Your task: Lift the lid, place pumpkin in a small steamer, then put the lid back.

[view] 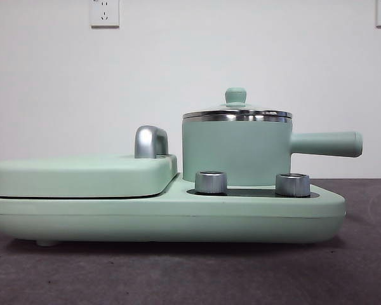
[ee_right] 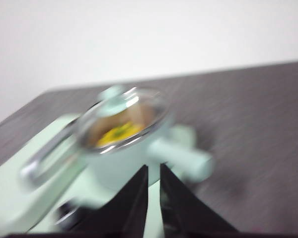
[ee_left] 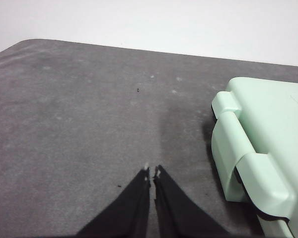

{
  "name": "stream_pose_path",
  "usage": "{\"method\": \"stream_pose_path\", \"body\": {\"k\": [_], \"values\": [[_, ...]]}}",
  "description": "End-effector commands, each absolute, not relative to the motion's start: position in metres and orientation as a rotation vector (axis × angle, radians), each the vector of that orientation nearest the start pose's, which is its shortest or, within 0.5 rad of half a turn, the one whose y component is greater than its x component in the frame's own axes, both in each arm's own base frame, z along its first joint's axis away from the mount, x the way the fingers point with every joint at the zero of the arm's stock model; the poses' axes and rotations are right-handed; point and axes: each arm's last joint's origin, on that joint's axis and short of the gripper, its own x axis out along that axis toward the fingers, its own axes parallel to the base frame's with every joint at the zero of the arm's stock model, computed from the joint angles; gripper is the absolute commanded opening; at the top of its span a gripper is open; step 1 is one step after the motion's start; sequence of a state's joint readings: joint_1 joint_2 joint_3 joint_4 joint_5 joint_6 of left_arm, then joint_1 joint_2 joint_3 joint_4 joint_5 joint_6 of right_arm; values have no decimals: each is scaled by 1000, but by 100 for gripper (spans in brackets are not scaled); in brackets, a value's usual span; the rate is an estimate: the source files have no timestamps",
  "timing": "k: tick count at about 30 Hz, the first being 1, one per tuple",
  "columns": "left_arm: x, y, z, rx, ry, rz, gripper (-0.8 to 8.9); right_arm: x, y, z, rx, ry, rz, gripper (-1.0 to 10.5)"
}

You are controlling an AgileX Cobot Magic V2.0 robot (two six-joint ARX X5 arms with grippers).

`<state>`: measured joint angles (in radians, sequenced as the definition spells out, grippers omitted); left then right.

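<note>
A: Largest first: wide mint appliance base (view: pixel 165 219) spread across the lower half of the front frame on the dark table (view: pixel 178 273), flat grill cover (view: pixel 82 175) with its chrome handle (view: pixel 150 141) at left.

B: Then the small steamer (view: pixel 236 151), right of centre, long side handle (view: pixel 327 143) reaching toward the right edge. Two silver knobs (view: pixel 211 182) just in front.

A: Lid (view: pixel 236 114) seated on the steel rim, mint knob (view: pixel 235 96) on top. Looks level from the front.

B: Pumpkin (ee_right: pixel 116 133): only a yellow blur with a hint of green through the glass in the right wrist frame, centre-left. Inside the pot, by the look of it. So, judged complete or nearly so.

A: Right end effector (ee_right: pixel 153 171) at bottom centre of its frame, well back from the steamer handle, jaws a thin slit apart, nothing held. Left end effector (ee_left: pixel 152 173) over bare table beside the base, tips nearly touching, also empty.

B: Risks? Clipping the steamer handle while pulling away, though the right jaws sit well clear; could turn the pot or jolt the lid askew. Blur in that frame hides whether the lid sits fully flush.
</note>
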<state>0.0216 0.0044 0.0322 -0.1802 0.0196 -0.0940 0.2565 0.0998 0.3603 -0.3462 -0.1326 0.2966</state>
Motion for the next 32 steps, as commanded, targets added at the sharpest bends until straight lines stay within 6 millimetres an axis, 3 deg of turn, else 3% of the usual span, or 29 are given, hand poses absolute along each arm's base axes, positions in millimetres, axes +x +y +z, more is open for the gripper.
{"method": "stream_pose_path", "body": {"k": [1, 8, 14, 32], "values": [[96, 2, 150, -100, 169, 17, 26, 84, 18, 222, 300, 42, 290, 34], [96, 2, 150, -100, 169, 17, 26, 96, 6, 179, 226, 71, 87, 34], [96, 2, 150, -100, 169, 17, 26, 97, 5, 158, 149, 90, 45, 34], [96, 2, 150, -100, 169, 17, 26, 96, 5, 150, 28, 170, 33, 34]]}}
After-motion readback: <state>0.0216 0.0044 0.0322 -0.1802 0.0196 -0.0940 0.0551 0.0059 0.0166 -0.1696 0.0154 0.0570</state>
